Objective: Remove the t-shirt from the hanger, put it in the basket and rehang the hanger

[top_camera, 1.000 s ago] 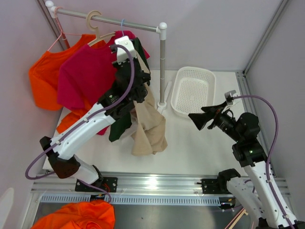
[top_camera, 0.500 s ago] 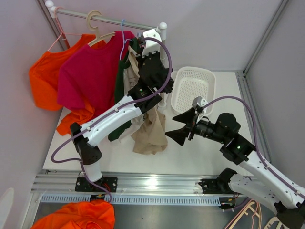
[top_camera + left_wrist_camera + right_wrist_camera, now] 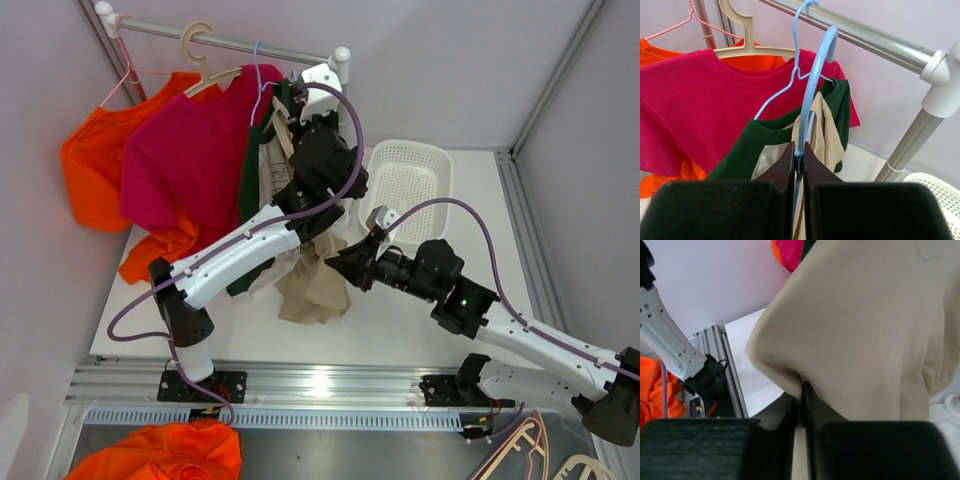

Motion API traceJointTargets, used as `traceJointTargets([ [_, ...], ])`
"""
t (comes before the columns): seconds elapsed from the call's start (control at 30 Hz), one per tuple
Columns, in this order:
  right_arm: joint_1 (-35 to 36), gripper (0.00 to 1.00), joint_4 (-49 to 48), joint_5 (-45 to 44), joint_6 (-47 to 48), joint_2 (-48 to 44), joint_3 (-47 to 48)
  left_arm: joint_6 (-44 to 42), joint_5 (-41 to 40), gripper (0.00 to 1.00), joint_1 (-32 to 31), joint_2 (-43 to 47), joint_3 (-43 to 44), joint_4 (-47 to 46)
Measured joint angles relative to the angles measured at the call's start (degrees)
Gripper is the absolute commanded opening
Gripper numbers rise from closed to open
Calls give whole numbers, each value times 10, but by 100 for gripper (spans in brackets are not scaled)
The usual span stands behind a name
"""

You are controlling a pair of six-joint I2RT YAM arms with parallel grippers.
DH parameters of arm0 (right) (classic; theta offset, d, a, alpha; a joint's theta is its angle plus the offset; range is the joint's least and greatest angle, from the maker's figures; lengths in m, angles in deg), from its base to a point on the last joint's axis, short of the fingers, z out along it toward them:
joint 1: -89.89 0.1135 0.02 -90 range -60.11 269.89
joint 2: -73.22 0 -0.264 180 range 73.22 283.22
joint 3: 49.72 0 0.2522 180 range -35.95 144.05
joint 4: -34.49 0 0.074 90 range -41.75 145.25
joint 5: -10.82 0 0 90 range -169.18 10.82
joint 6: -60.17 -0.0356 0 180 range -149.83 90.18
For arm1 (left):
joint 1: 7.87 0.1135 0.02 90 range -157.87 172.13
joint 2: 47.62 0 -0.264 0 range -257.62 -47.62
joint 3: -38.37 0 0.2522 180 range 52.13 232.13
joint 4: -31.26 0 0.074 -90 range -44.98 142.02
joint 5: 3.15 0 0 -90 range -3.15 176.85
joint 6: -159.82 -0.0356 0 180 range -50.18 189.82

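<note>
We saw the white counter (image 3: pixel 430 310) with the clothes rail (image 3: pixel 230 42) at its far side, carrying several garments. The beige t-shirt (image 3: pixel 312 288), the one to be removed, hung from the pale blue hanger (image 3: pixel 815 75) near the right end of the rail. Beside it were a dark green shirt (image 3: pixel 740 150) and a magenta shirt (image 3: pixel 185 150). The left gripper (image 3: pixel 799 156) had its jaws closed on the stem of this hanger, below the hook. The right gripper (image 3: pixel 801 390) had its jaws pinched on a low fold of the beige cloth.

In our judgement the pinch took only a thin edge, so a pull could let the cloth slip out. A sideways pull could also twist the hanger in the left jaws, or drag the green shirt along, because the two garments touched.

The overhead view showed both arms and the hanging garment, but not the grips. Only the left wrist view showed the hook close to the rail, but not resting on it. Only the right wrist view showed the cloth between the jaws.
</note>
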Motion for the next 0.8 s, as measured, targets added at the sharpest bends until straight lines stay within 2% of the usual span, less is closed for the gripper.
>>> traceJointTargets([
  [0.03, 0, 0, -3, -7, 2, 0, 0, 0, 0, 1, -2, 0, -2, 0],
  [0.33, 36, 0, 21, -35, 1, -61, -1, 7, 4, 1, -6, 11, -1, 9],
  [0.6, 154, 0, 70, -93, 0, -148, -2, -7, 33, 1, 10, -4, 73, 17],
  [0.8, 242, 0, 87, -170, 1, -163, -25, -56, 48, 1, 27, -36, 139, 1],
])
